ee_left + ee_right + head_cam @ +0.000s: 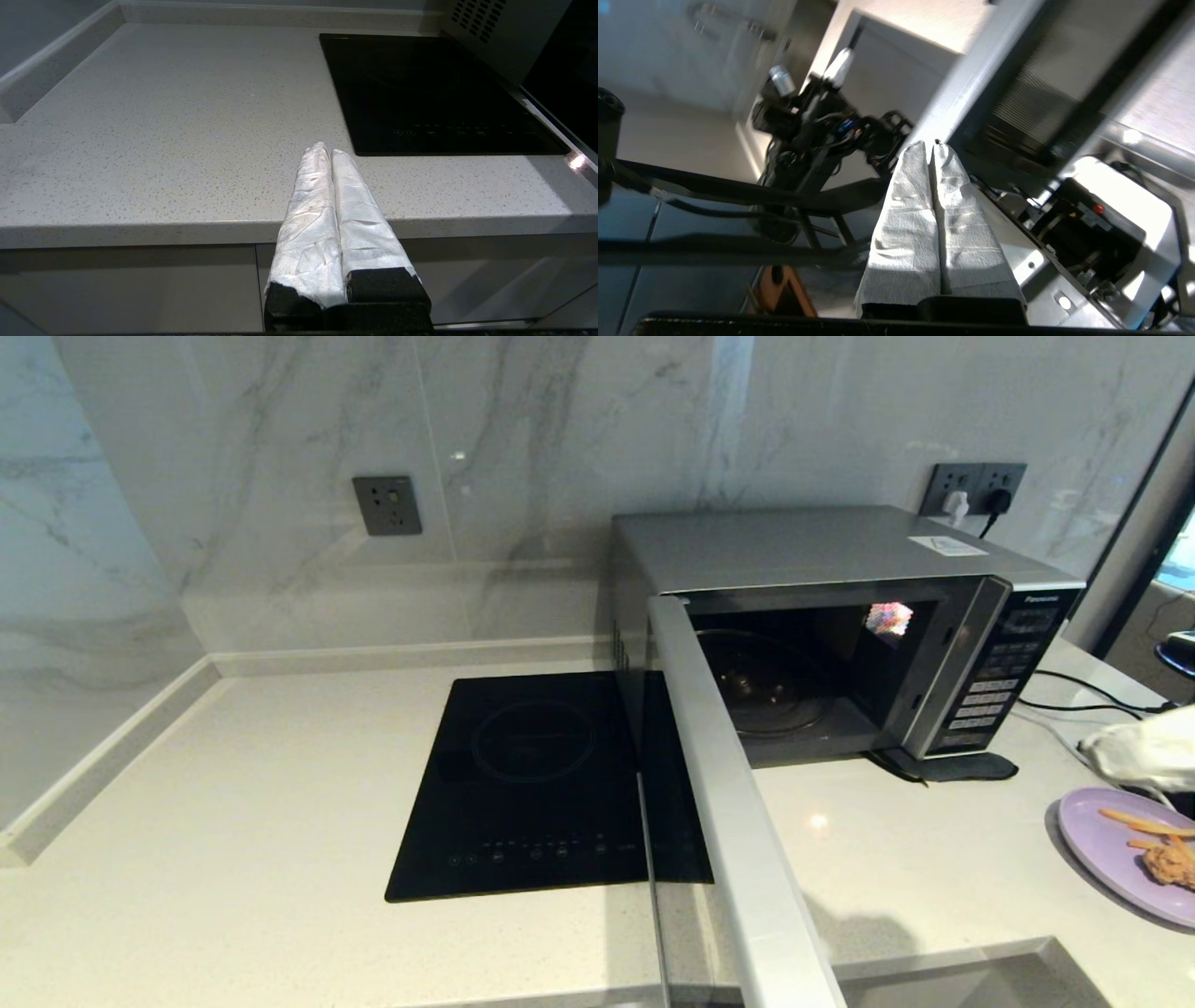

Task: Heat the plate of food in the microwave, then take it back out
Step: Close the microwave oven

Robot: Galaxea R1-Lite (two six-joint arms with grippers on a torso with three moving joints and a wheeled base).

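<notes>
Lilac plate (1102, 840) is sitting near the counter edge; the right gripper (1134, 753), fingers pressed together and holding nothing, is well clear of it.

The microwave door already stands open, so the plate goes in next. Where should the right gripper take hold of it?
Probably the near bare rim of the plate of food, coming in low from its microwave side: the plate lies flat, and the chicken and fries sit further in. The right gripper, shut, must open first.
</notes>
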